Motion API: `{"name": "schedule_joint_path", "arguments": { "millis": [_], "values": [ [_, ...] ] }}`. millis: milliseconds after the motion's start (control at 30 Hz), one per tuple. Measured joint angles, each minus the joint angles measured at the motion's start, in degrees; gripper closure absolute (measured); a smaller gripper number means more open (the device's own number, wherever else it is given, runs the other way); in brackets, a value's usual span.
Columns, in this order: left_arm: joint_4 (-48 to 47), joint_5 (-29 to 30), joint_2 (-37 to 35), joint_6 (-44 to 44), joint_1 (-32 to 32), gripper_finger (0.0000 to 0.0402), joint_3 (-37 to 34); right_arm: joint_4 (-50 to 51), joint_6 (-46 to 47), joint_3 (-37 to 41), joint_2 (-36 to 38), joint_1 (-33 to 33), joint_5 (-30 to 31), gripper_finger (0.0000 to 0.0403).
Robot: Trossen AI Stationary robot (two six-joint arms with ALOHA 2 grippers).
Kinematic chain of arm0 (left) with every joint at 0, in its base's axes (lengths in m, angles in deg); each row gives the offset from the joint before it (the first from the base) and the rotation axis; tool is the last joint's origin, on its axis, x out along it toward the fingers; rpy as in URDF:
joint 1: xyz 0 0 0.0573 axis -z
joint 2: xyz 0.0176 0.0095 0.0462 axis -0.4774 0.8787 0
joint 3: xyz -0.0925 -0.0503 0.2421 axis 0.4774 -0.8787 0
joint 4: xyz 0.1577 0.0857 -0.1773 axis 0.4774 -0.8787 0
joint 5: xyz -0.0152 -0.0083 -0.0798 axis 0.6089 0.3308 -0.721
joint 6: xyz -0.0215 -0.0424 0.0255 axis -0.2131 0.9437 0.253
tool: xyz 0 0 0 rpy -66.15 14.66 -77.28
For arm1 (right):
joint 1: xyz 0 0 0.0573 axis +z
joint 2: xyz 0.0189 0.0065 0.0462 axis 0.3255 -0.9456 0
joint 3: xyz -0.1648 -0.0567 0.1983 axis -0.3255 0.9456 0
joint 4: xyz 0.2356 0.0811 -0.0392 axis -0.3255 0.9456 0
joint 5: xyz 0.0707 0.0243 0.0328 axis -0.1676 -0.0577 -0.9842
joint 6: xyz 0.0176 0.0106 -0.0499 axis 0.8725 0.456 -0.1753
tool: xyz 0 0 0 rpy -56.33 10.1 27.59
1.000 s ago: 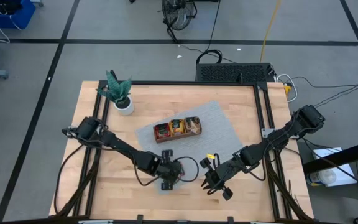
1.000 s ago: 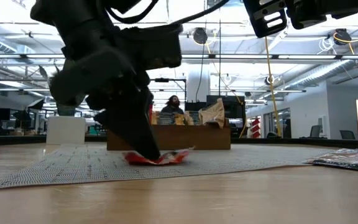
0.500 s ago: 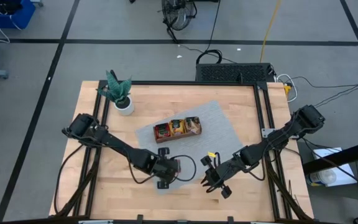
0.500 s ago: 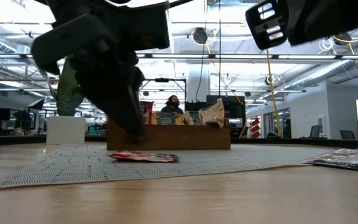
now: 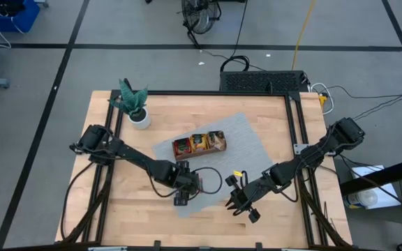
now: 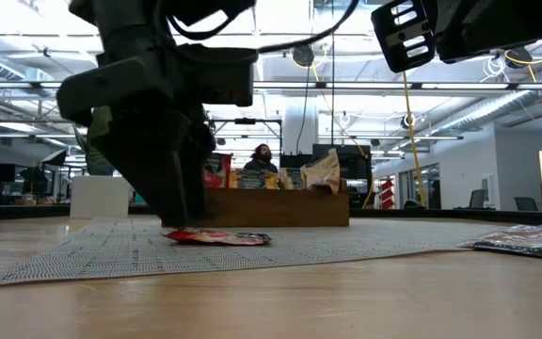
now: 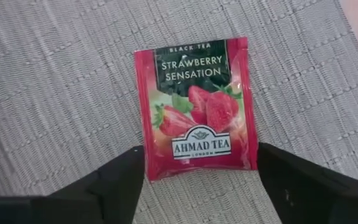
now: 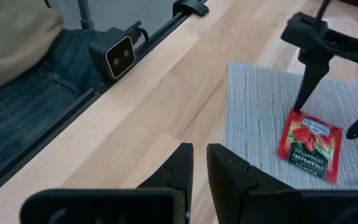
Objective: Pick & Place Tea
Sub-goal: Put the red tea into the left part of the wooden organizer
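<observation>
Red strawberry tea sachet (image 7: 196,107) lies flat on the grey mat (image 5: 246,143) at the table's six o'clock, seen from above under the left pincer (image 5: 181,192); the left wrist view shows its fingers (image 7: 120,180) spread wide either side, gripping nothing, seemingly poised to pinch it; the right wrist view shows the right pincer (image 8: 197,163) nearly closed, empty, waiting nearby.

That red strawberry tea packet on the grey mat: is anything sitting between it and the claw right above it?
Nothing visible does. The red tea sachet lies flat and alone on the grey mat, and the left gripper hangs over it with its jaws open on either side. The wooden tray sits farther back on the mat.
</observation>
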Motion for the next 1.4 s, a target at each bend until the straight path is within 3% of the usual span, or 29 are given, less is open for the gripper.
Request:
{"name": "schedule_joint_path", "arguments": {
  "millis": [167, 600, 867, 1300, 1400],
  "values": [
    [1.67, -3.36, 0.0, -2.18, -2.12, 0.0088, -0.96, 0.11, -0.05, 0.0, 0.0, 0.0, -0.02, 0.0369],
    [9.54, -5.1, -0.24, -1.61, -4.56, 0.0137, -6.01, 0.21, -0.31, 0.0, 0.0, 0.0, -0.02, 0.0369],
    [10.02, -4.79, -0.07, -2.91, -4.63, 0.0214, -6.1, 0.2, -0.31, 0.0, 0.0, 0.0, 0.09, 0.0369],
    [7.93, -2.39, -2.13, -5.22, -4.35, 0.0381, -6.33, 0.2, -0.31, 0.0, 0.0, 0.0, 0.18, 0.0369],
    [7.97, 0.72, -5.16, -4.85, -3.37, 0.0388, -6.35, 0.2, -0.31, 0.0, 0.0, 0.0, 1.33, 0.0369]
  ]
}}
